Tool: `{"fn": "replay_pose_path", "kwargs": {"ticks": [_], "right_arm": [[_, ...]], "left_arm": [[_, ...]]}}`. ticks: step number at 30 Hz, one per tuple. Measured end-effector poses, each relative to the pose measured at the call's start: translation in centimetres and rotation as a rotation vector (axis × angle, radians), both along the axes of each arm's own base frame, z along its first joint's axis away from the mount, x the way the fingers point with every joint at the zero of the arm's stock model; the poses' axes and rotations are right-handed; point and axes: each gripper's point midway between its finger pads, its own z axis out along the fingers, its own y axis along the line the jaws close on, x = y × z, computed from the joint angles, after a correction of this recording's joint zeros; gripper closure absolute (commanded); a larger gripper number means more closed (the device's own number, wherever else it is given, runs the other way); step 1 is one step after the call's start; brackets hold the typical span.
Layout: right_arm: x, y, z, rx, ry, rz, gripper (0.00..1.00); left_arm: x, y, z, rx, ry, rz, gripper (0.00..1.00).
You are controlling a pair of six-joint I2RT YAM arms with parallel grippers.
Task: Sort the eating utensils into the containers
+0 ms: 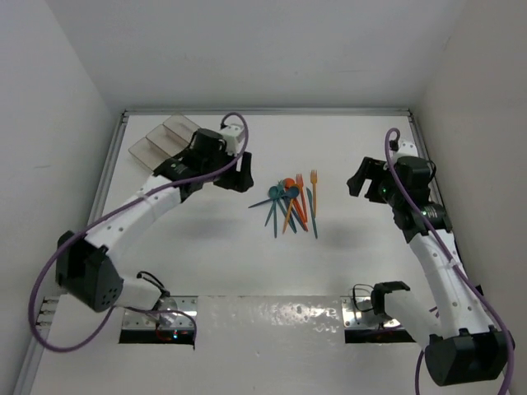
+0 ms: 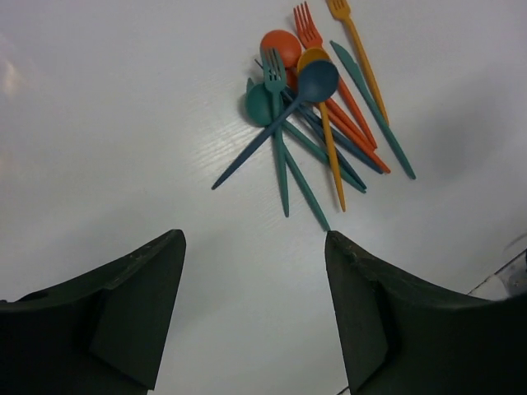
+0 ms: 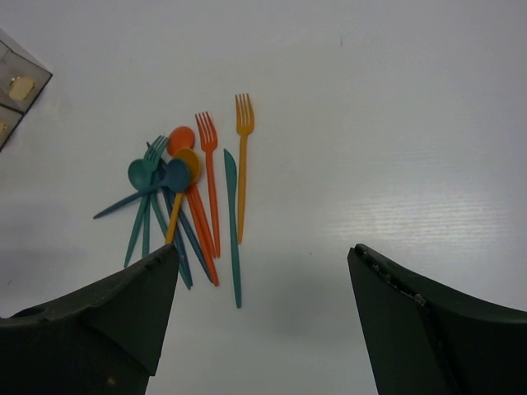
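Observation:
A pile of several small plastic utensils [image 1: 292, 206], forks, spoons and knives in teal, blue, orange and red, lies mid-table; it also shows in the left wrist view [image 2: 317, 107] and the right wrist view [image 3: 193, 193]. The clear three-compartment tray [image 1: 160, 138] stands at the far left, partly hidden by the left arm. My left gripper [image 1: 240, 174] is open and empty, between tray and pile; in its wrist view [image 2: 255, 247] the pile lies ahead. My right gripper [image 1: 361, 183] is open and empty, right of the pile, which lies ahead and left of it [image 3: 263, 255].
White walls enclose the table on the left, back and right. A corner of the tray [image 3: 16, 82] shows at the upper left of the right wrist view. Arm bases and cables sit at the near edge.

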Motion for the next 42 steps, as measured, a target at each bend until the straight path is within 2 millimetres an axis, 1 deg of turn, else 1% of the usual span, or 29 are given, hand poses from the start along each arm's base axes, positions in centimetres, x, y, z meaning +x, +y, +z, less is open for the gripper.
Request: {"fn": "replay_pose_path", "kwargs": {"ticks": [2,4,8,11,14,19,22,26,29,33,37,38,39,40,41,42], "right_arm": [[-0.2,0.2,-0.7,0.001,0.03,0.011,0.18],[-0.4,0.4,-1.2,0.006,0.053,0.024,0.18],[-0.7,0.9,-1.8,0.017,0.083,0.048,0.17],[-1.0,1.1,-2.0,0.026,0.086,0.062,0.17],[-1.3,1.4,-2.2,0.035,0.089,0.076,0.16],[-1.7,1.7,-2.4,0.044,0.094,0.091,0.15],[-1.8,1.7,-2.5,0.047,0.096,0.095,0.15],[-2.1,1.7,-2.6,0.048,0.102,0.097,0.15],[-2.2,1.8,-2.7,0.049,0.106,0.099,0.15],[-2.2,1.8,-2.8,0.051,0.109,0.102,0.14],[-2.3,1.8,-2.8,0.051,0.114,0.102,0.14],[-2.3,1.8,-2.8,0.051,0.114,0.102,0.14],[-2.3,1.8,-2.8,0.051,0.114,0.102,0.14],[-2.3,1.8,-2.8,0.051,0.114,0.102,0.14],[-2.3,1.8,-2.8,0.051,0.115,0.102,0.14],[-2.3,1.8,-2.9,0.051,0.115,0.102,0.13]], "left_arm": [[0.7,-1.3,-1.7,0.034,0.038,-0.039,0.38],[1.8,-2.1,-3.3,0.076,0.067,-0.065,0.41],[4.4,-3.1,-6.5,0.163,0.101,-0.11,0.43],[5.7,-3.5,-8.7,0.217,0.119,-0.159,0.44],[5.8,-3.8,-10.9,0.252,0.146,-0.221,0.45],[5.4,-4.0,-13.7,0.299,0.185,-0.3,0.49],[5.1,-4.3,-15.5,0.325,0.212,-0.348,0.49],[4.3,-5.2,-17.7,0.359,0.237,-0.414,0.52],[3.7,-5.9,-18.7,0.379,0.246,-0.45,0.56],[3.6,-6.6,-19.9,0.395,0.25,-0.475,0.59],[4.3,-6.8,-20.0,0.403,0.224,-0.472,0.66],[4.5,-6.9,-20.0,0.404,0.219,-0.469,0.71],[4.6,-6.9,-20.0,0.403,0.213,-0.465,0.75],[4.8,-6.9,-20.0,0.403,0.209,-0.463,0.82],[4.8,-7.0,-20.0,0.402,0.206,-0.463,0.85],[4.9,-7.0,-20.0,0.401,0.204,-0.462,0.91]]}}
